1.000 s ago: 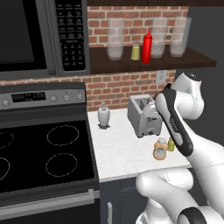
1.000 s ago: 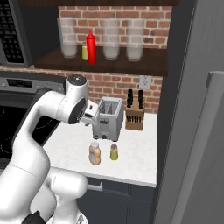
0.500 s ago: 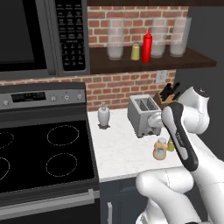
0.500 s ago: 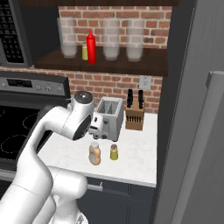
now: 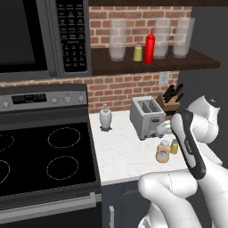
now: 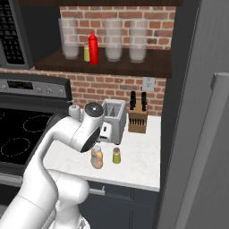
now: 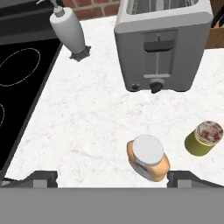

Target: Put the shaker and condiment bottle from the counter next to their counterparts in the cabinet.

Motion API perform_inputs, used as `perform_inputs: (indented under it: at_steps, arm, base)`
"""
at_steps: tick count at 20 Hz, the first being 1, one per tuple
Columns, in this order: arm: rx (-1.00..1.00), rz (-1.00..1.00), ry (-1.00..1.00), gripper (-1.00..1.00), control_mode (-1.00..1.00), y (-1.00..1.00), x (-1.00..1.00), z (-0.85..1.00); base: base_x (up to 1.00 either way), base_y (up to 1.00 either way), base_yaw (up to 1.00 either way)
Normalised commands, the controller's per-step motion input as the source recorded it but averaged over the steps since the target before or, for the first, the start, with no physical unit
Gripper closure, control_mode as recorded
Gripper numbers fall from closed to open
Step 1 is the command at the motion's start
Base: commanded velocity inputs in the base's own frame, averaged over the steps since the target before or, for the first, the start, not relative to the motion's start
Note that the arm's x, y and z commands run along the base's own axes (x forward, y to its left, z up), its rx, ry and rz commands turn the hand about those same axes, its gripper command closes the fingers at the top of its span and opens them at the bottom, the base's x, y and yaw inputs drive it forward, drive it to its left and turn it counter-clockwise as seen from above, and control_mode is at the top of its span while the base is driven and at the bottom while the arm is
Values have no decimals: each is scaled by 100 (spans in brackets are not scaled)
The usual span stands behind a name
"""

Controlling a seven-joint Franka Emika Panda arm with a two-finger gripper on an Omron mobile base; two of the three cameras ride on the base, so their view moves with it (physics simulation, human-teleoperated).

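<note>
In the hand view my gripper (image 7: pixel 113 178) is open, its fingertips (image 7: pixel 43 178) wide apart, looking down on the white counter (image 7: pixel 87 118). The squat orange-tan condiment bottle (image 7: pixel 148 158) with its pale cap stands upright just ahead, between the finger lines and nearer the right one. The yellow-olive shaker (image 7: pixel 203 138) stands to its right, apart from it. Both stand in front of the toaster, condiment bottle (image 5: pixel 162 152) (image 6: pixel 96 157) and shaker (image 5: pixel 174 146) (image 6: pixel 116 155). On the cabinet (image 5: pixel 178 62) shelf stand the red squeeze bottle (image 5: pixel 149 46) (image 6: pixel 93 47) and the pale shaker (image 5: pixel 138 52) (image 6: pixel 86 53).
A silver toaster (image 7: pixel 164 48) (image 5: pixel 147 116) stands right behind the two items. A soap dispenser (image 7: pixel 68 28) (image 5: pixel 105 117) is at the back left, a knife block (image 6: pixel 137 118) at the back right. The black stove (image 5: pixel 40 156) borders the counter's left. Glass jars (image 5: pixel 117 40) flank the counterparts.
The arm has folded lower and the hand has dropped toward the counter in front of the toaster. The jaws have stayed wide. Bottle and shaker have not moved.
</note>
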Motion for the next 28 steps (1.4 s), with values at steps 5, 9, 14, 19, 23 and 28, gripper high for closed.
perform_inputs:
  at_steps: [5,9,14,19,23,28]
  arm:
    - [2,11,-7,-100,-100,-38,0,-23]
    - [4,10,-2,-100,-100,-29,0,-38]
    - [5,6,0,-100,-100,-17,0,-31]
    - [7,2,0,-100,-100,-10,0,-16]
    - [3,1,0,-100,-100,0,0,-12]
    - [2,1,0,-100,-100,0,0,-12]
  base:
    - [0,0,0]
    - [0,0,0]
    - [0,0,0]
    - [0,0,0]
    - [0,0,0]
    - [0,0,0]
